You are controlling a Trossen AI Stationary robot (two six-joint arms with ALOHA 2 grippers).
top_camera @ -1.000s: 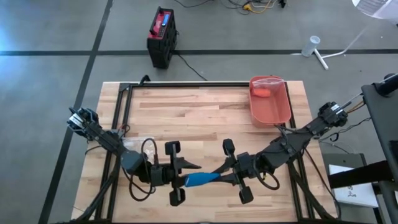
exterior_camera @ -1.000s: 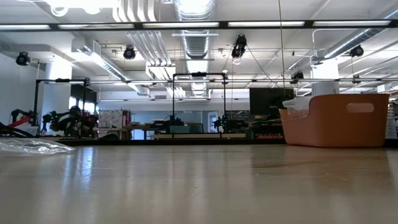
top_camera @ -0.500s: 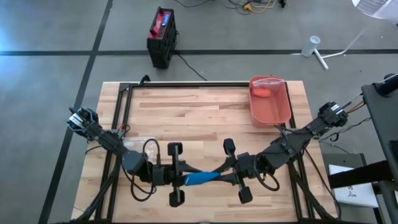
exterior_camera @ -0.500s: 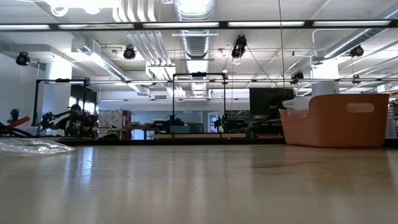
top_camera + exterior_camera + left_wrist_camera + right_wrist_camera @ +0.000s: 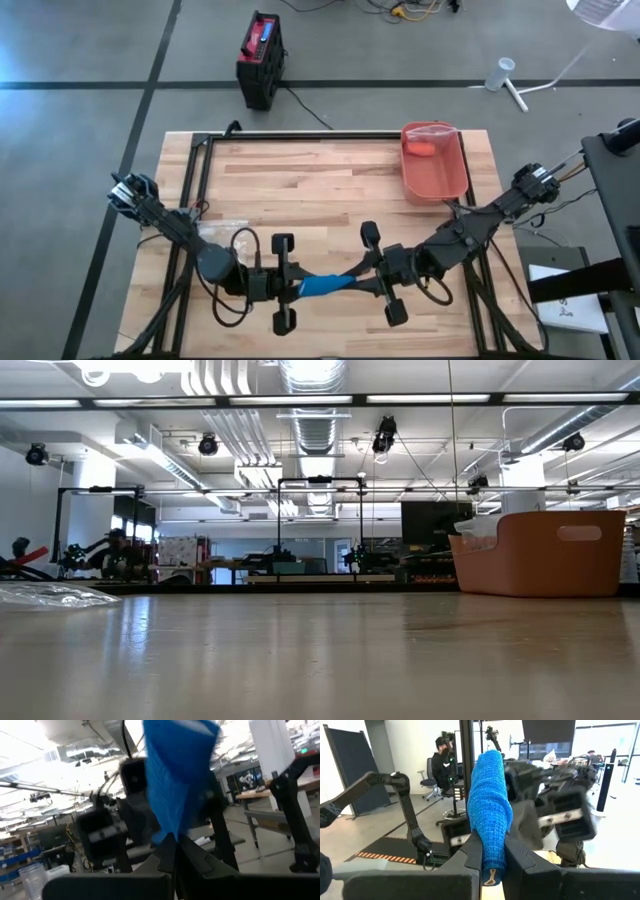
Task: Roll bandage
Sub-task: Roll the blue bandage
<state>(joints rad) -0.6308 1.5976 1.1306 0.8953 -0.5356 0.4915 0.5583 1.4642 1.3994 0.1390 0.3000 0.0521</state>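
Two grippers now pinch blue stretchy cloth bandage [image 5: 322, 287], held up between them near table's front edge. Left gripper [image 5: 293, 289] has just snapped shut on loose end. Right gripper [image 5: 352, 281] squeezes rolled part. Rolling can start.

Arms: two are seen over the table [image 5: 300, 180]
Grippers: two are counted, the left gripper [image 5: 298, 291] and the right gripper [image 5: 352, 279]
Bandage: one blue bandage [image 5: 322, 287] is counted
Bins: one orange bin [image 5: 437, 167] is counted
Plastic bags: one clear plastic bag [image 5: 50, 596] is seen
Persons: two persons are seen
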